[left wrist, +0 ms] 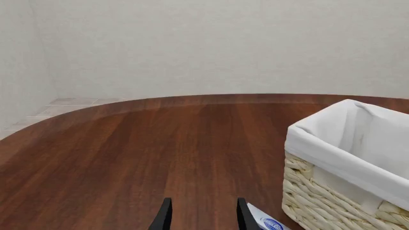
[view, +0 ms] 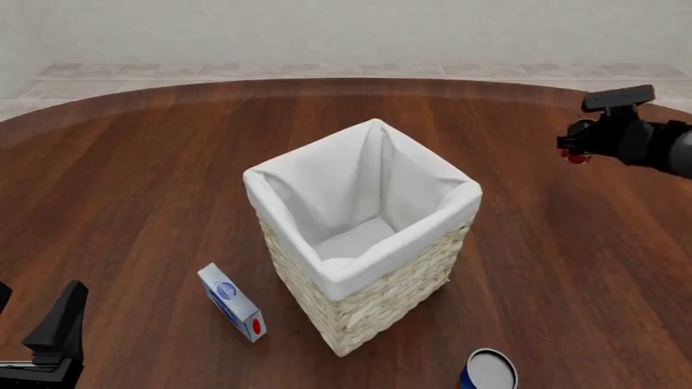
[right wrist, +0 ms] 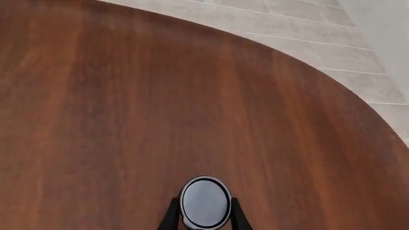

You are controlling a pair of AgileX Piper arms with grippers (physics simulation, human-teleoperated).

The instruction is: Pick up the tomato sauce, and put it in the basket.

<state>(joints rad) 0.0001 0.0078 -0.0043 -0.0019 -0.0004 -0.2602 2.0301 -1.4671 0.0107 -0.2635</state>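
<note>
right hand (view: 576, 150) | clamped on tomato sauce (right wrist: 205, 201), likely lifted | basket (view: 362, 279) lies lower left of it | left hand (left wrist: 201, 215) open, empty

Matte black arms — each tool (right wrist: 203, 221) with slim, dark, seemingly tapered fingers (left wrist: 164, 218).
</note>
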